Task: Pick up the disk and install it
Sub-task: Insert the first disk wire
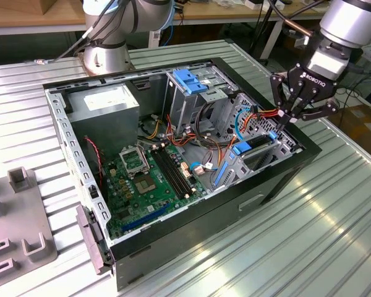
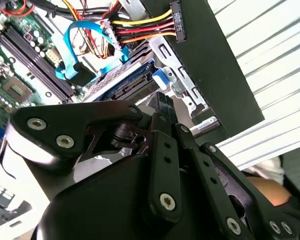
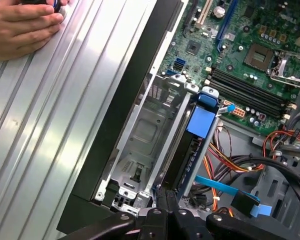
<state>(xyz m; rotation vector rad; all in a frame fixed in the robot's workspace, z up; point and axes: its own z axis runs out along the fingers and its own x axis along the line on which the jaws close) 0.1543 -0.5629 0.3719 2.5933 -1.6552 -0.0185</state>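
We see the open computer case [image 1: 191, 241] lying on the ribbed metal table [image 1: 334, 235], its motherboard [image 1: 148, 179] facing up and a grey power-supply box [image 1: 105, 105] in the far corner toward the exterior view's left. The pincer [image 1: 288, 119] hangs over the case's corner on the exterior view's right, above the metal drive cage [image 3: 140, 135]. The disk [image 3: 185, 155] sits edge-up in that cage, slid in alongside an open bay, with its blue rail and blue tab on top. In both wrist views the pincer's fingertips [image 3: 165, 196] look drawn together, right at the near end of the disk; we cannot tell whether they pinch its edge or only touch it. Orange, red and yellow wires [image 2: 140, 25] and a flat blue cable [image 2: 75, 50] run just beside the cage. In the first wrist view a person's hand [image 3: 20, 25] rests on the table, well apart from the case.
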